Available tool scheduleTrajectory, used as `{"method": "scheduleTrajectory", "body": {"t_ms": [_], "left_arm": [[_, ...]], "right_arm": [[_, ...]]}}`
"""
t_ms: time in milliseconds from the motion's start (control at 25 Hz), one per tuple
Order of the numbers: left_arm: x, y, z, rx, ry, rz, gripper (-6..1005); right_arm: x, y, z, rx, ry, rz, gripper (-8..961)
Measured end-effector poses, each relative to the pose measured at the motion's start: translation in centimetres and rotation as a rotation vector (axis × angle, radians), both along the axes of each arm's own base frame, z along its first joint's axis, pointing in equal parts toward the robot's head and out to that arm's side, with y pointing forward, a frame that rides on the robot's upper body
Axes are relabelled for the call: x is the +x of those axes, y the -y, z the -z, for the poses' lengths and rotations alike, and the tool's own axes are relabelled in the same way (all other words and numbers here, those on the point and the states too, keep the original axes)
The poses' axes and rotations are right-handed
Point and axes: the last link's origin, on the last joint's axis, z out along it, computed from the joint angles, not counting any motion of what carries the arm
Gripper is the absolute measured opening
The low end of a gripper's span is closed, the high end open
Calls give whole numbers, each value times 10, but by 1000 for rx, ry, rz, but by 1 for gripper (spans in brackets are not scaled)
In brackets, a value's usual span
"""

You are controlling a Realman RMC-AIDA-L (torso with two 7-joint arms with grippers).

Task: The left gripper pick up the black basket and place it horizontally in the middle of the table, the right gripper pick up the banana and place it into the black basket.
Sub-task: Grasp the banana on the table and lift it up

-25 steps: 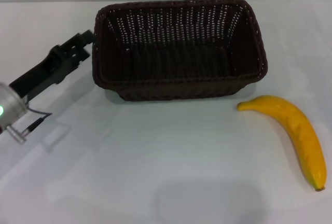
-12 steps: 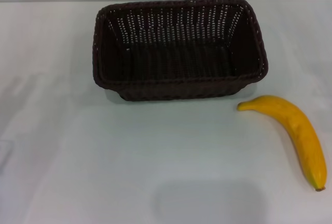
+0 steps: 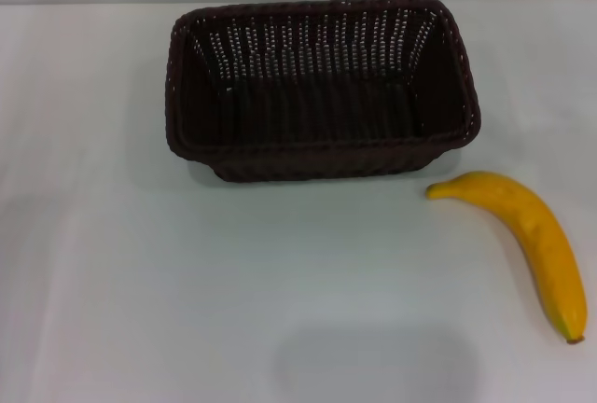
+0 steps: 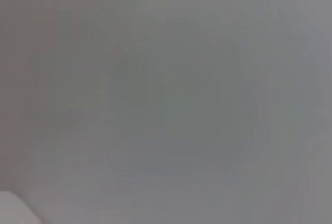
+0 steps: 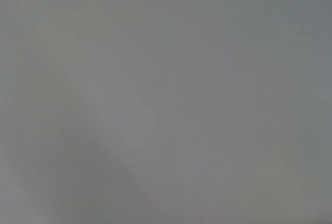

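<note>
One black basket [image 3: 322,86], one banana [image 3: 527,240] beside it, apart.

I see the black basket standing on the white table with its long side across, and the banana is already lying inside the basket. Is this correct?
Not quite. The head view shows the banana lying on the table, outside the black basket, toward the robot's right and nearer to it. The basket does stand on the white table with its long side across, and nothing lies inside it.
</note>
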Motion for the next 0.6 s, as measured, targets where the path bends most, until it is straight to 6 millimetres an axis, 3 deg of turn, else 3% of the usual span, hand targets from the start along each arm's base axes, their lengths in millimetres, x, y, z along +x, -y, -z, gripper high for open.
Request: {"method": "scheduleTrajectory", "body": {"t_ms": [240,480,600], "left_arm": [[-7,-15,3,-33,-93,-96,894],[-11,-29,7,-74,-100,-151,895],[-12,-36,7,-88,-95,-174,895]], "right_arm": [[-43,0,21,-269,296,2,824],[-101,-4,59,-475,542,2,824],[-130,-7,75,-496,713,8,824]]}}
